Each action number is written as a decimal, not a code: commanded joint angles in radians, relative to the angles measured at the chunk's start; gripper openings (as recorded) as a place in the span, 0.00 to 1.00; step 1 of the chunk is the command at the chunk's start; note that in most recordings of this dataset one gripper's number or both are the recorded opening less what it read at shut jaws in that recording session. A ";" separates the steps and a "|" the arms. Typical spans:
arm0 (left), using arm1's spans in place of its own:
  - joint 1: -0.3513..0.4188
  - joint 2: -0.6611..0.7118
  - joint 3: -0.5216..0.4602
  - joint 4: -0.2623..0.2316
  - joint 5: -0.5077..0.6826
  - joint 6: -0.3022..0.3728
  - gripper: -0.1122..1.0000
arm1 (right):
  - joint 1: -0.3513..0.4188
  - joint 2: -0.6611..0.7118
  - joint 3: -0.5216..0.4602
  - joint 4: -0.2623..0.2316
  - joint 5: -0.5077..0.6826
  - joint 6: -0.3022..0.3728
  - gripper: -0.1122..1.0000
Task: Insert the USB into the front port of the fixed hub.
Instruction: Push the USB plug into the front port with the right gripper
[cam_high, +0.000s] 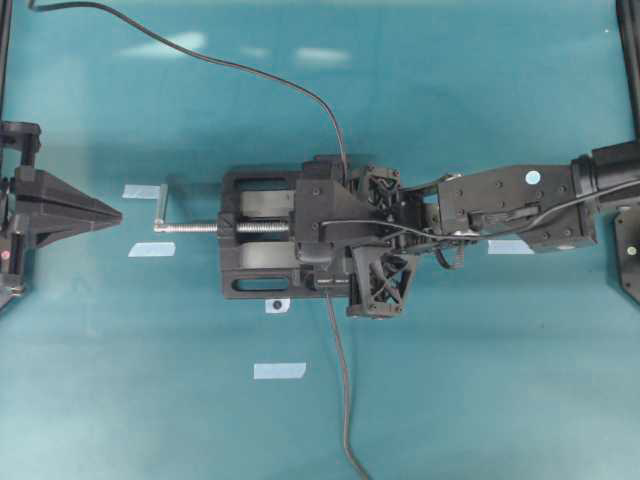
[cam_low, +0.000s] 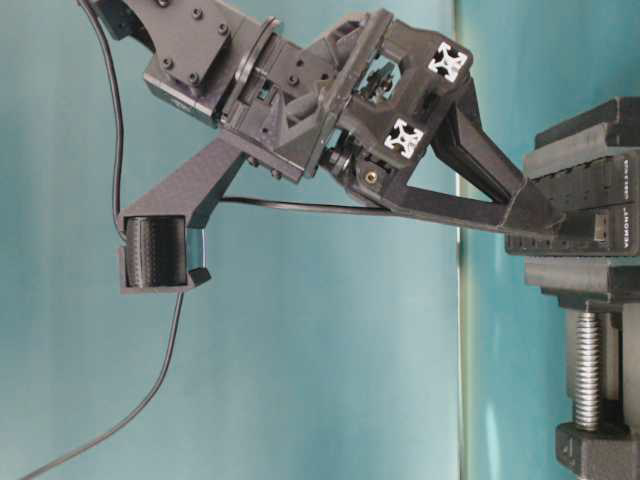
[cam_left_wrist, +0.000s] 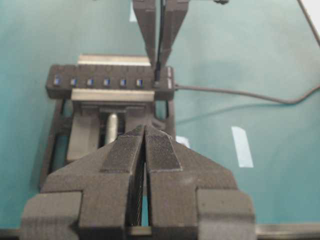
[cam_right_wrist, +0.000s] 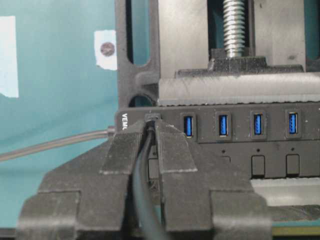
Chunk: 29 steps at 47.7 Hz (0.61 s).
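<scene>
A teal table (cam_high: 480, 380) carries a black vise (cam_high: 262, 245) with a silver screw handle, a few strips of pale tape beside it. Clamped in the vise is the fixed hub (cam_right_wrist: 250, 131), its row of blue ports facing up. The right hand (cam_right_wrist: 150, 137) pinches the USB (cam_right_wrist: 152, 118) between its pads, the dark cable running back through the fingers toward the wrist. The plug sits at the endmost port, just beside the white print — its long axis in line with the fingers and pointing straight into the hub. How deep it is seated I cannot tell. The left hand (cam_left_wrist: 145, 132) is well apart at the table's far side, pads pressed together on nothing — so the right arm is plainly the one placed to push.
</scene>
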 joint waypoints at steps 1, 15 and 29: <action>-0.002 0.005 -0.012 0.002 -0.006 -0.002 0.10 | -0.003 -0.012 -0.017 -0.002 0.002 0.009 0.16; -0.002 0.005 -0.011 0.002 -0.006 -0.002 0.10 | 0.003 0.002 -0.018 -0.002 0.006 0.009 0.16; 0.000 0.005 -0.011 0.003 -0.006 -0.002 0.10 | 0.009 0.029 -0.014 0.003 0.006 0.009 0.16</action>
